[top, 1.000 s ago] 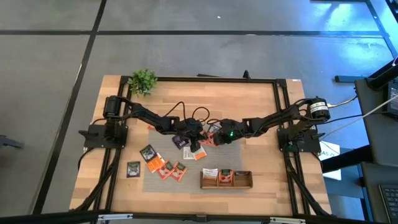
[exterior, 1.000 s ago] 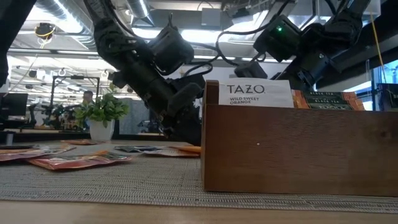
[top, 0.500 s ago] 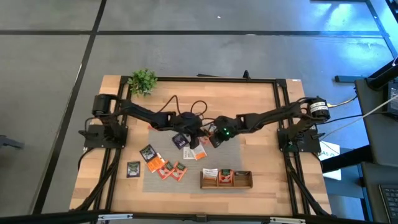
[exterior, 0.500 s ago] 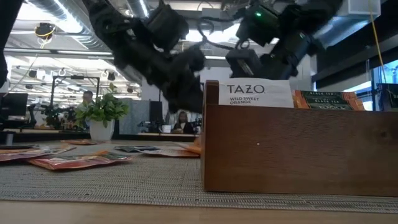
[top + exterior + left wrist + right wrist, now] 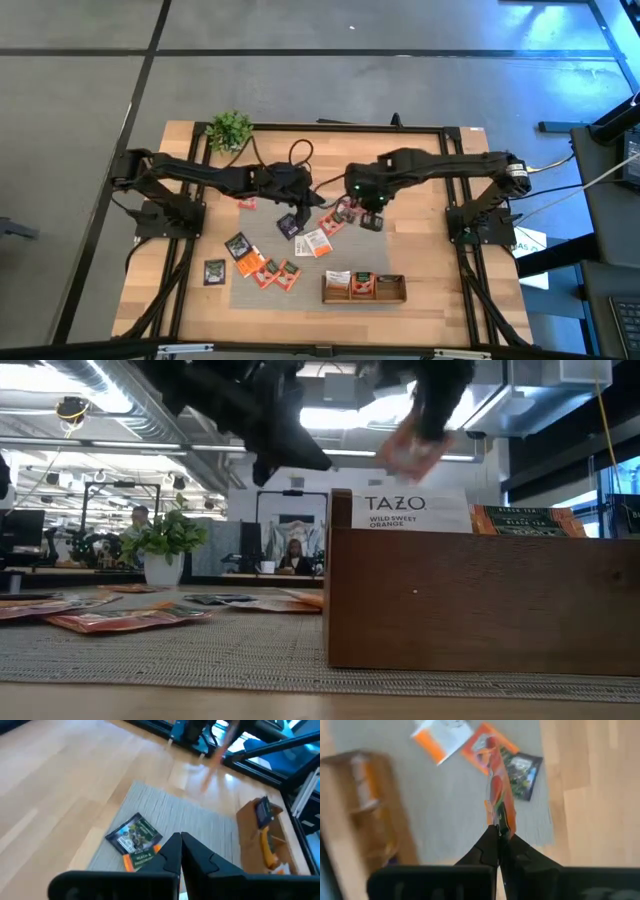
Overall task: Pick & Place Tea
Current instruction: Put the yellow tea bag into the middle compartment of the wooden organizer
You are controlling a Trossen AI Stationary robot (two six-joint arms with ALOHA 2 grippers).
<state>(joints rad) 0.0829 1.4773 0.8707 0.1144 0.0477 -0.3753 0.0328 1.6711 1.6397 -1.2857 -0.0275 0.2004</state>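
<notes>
The white sachet point(image 5: 415, 512) standing in the wooden tray point(image 5: 480, 600) reads "TAZO WILD SWEET ORANGE". The right wrist view shows the right gripper point(image 5: 499, 834) pinching an orange sachet point(image 5: 497, 797) edge-on above the grey mat point(image 5: 445, 815). The left gripper point(image 5: 180, 842) is closed and empty, above a dark sachet point(image 5: 134, 835) lying on the mat.

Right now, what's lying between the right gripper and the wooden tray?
In the high view, bare grey mat lies between the right gripper, shut on an orange sachet, and the tray; a white sachet lies off to one side.

Overhead, table-level and two wrist cameras, all sharing the grey mat point(image 5: 300, 262)
</notes>
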